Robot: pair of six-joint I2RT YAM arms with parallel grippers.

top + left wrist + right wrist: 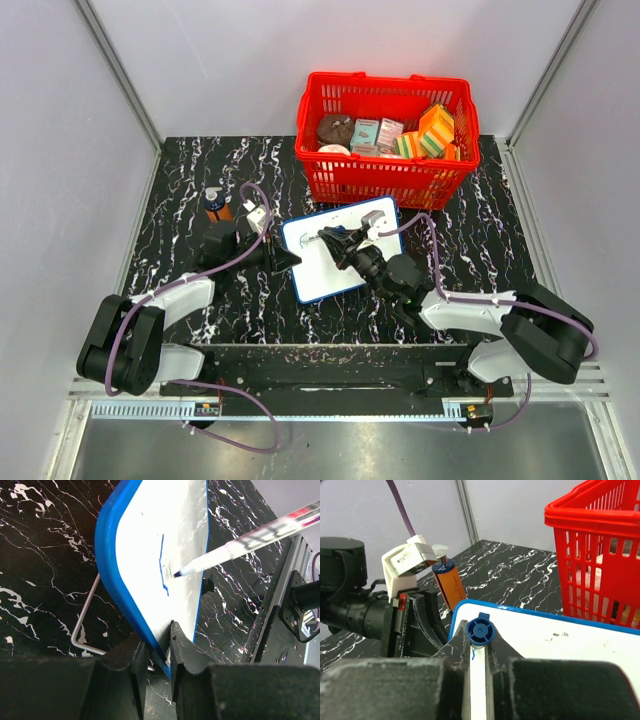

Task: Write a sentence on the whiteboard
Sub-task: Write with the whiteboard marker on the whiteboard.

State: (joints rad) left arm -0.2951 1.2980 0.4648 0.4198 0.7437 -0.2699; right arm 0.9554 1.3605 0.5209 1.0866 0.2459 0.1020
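At the far left an orange bottle (214,203) is standing upright, apart from the work. Our left gripper (159,650) is pinching the left edge of the whiteboard (330,272), jaws pressed onto its blue frame. The board is sitting mid-table in front of the red basket (380,80), seemingly propped on a wire stand (82,625). Only 1 blue stroke (162,562) of the sentence is showing, near that held edge. Our right gripper (479,652) is clamping the marker (240,545), whose tip is touching the surface just beside the stroke. We are weighing 2 risks from here - pressing too hard could be rocking the propped board or sliding it out of the left pinch, and a marker twisting between the jaws could be distorting the letters.
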